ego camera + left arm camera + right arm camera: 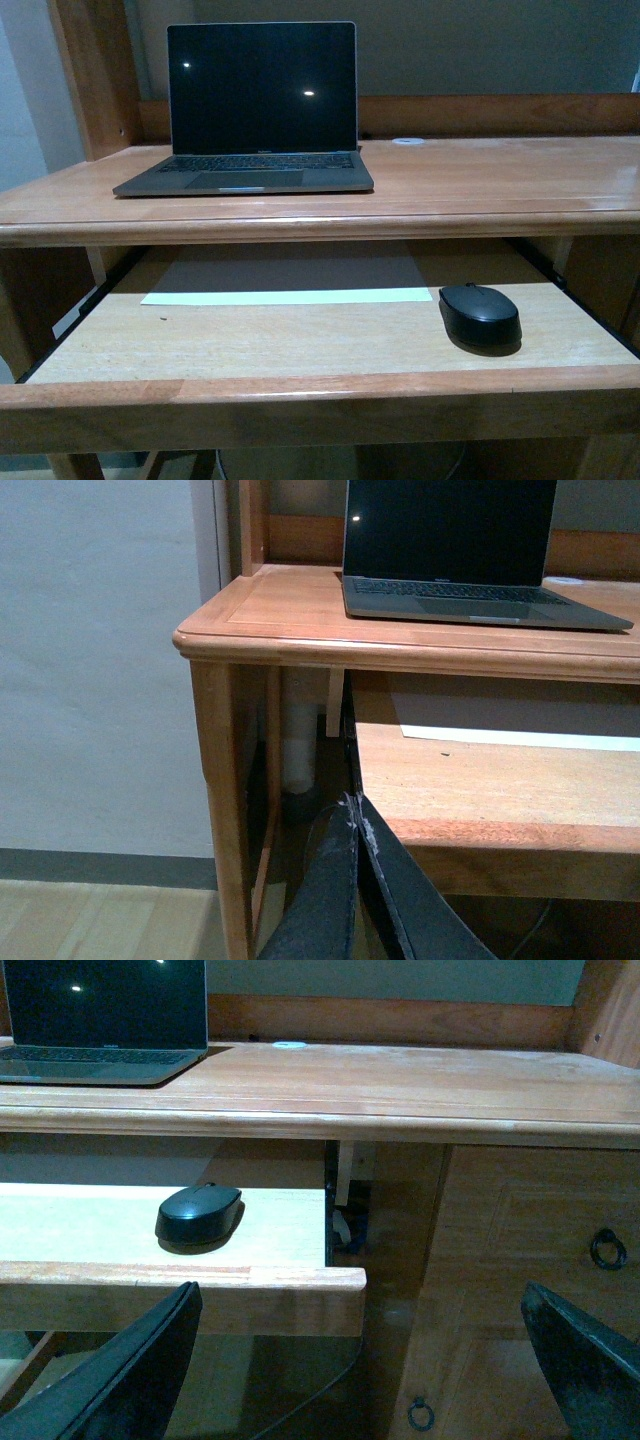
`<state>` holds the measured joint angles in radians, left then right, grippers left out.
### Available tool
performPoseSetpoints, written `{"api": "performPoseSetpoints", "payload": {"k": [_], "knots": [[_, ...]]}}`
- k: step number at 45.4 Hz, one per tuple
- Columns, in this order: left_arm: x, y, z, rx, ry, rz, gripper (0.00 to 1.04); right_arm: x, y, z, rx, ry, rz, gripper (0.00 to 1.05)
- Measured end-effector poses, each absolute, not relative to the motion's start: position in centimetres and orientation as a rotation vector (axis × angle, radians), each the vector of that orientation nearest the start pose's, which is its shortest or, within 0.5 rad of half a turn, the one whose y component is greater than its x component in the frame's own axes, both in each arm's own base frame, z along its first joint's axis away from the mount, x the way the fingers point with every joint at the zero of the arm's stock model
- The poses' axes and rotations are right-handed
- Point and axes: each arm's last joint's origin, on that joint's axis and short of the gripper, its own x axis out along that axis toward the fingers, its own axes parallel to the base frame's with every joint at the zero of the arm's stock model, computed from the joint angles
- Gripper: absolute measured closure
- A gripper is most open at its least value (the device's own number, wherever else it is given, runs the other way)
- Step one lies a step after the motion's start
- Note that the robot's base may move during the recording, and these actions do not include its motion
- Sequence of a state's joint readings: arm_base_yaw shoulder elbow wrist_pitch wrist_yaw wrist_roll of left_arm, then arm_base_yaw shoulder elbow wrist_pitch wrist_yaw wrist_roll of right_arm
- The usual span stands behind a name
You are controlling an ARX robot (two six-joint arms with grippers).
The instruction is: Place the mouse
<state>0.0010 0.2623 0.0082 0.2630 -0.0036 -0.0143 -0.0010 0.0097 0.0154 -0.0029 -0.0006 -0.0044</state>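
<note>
The black oval mouse (480, 315) lies on the right part of the pulled-out keyboard tray (250, 340), under the desk top. It also shows in the right wrist view (199, 1214), near the tray's right end. No gripper shows in the front view. My right gripper (360, 1345) is open and empty, held low in front of the desk, below and to the right of the mouse. My left gripper (355, 815) is shut and empty, low by the tray's left front corner.
A grey laptop (255, 110) stands open on the desk top (480, 180), left of centre. A white paper strip (290, 296) lies at the tray's back. A small white disc (407, 141) sits at the desk's rear. A cupboard with ring handles (607, 1248) is at the right.
</note>
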Motion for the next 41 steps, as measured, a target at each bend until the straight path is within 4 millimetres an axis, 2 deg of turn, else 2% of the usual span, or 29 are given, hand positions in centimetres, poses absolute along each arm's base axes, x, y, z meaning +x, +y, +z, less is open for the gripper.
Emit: {"api": "performPoseSetpoints", "payload": {"k": [11,15,18,36,38,41], "knots": [[10.8,0.0,16.9,-0.014,-0.009,0.005,1.03,9.7,0.0,16.8,-0.004,-0.003,0.0,0.07],[10.2,0.0,16.3,-0.014,0.041,0.004,1.03,9.7,0.0,16.8,-0.004,-0.003,0.0,0.07],[9.7,0.0,16.8,-0.014,-0.019,0.005,1.03,9.7,0.0,16.8,-0.005,-0.003,0.0,0.07],[9.7,0.0,16.6,-0.015,-0.003,0.006,1.03,9.7,0.0,16.8,-0.004,-0.003,0.0,0.07],[9.7,0.0,16.6,-0.015,-0.003,0.006,1.02,9.7,0.0,16.8,-0.004,-0.003,0.0,0.07],[9.7,0.0,16.6,-0.015,-0.003,0.006,0.93,9.7,0.0,16.8,-0.004,-0.003,0.0,0.07]]}}
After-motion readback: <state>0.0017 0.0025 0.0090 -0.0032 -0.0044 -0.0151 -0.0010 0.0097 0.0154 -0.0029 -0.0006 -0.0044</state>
